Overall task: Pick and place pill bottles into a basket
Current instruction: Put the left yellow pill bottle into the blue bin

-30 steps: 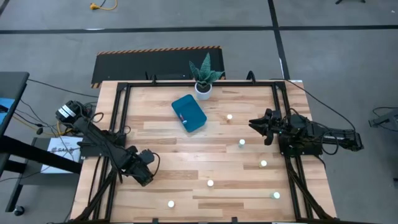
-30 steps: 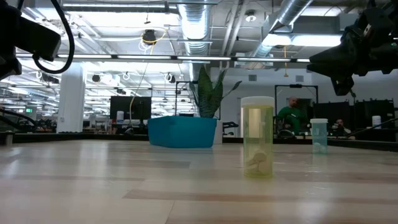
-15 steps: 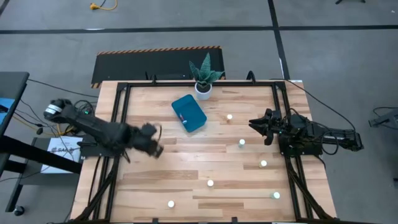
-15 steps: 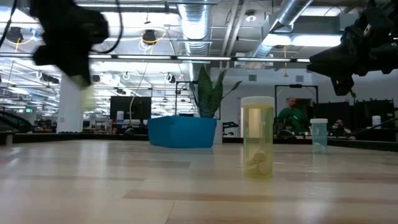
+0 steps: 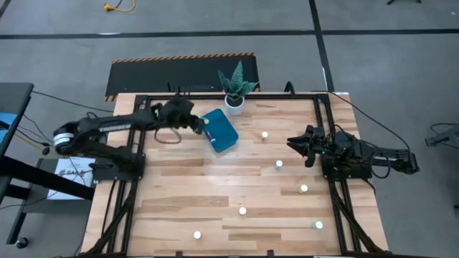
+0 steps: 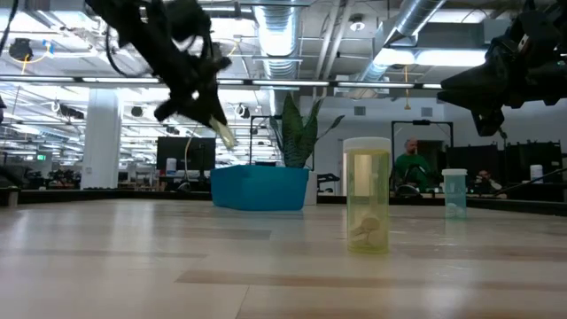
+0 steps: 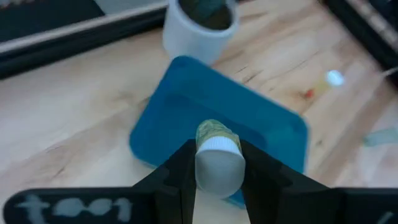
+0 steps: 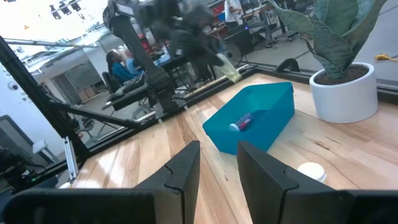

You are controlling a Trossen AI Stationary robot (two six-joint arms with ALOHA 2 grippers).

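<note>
Left gripper (image 7: 217, 180) holds a pill bottle (image 7: 217, 155) above the basket (image 7: 180, 106)

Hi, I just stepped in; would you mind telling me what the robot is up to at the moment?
It is collecting pill bottles into the blue basket. The left tool holds one pill bottle just above the basket, ready to drop it in. One bottle already lies inside. Six more bottles stand scattered on the wooden table. The right tool waits at the table's right side, fingers apart, holding nothing. A potted plant stands behind the basket.
</note>
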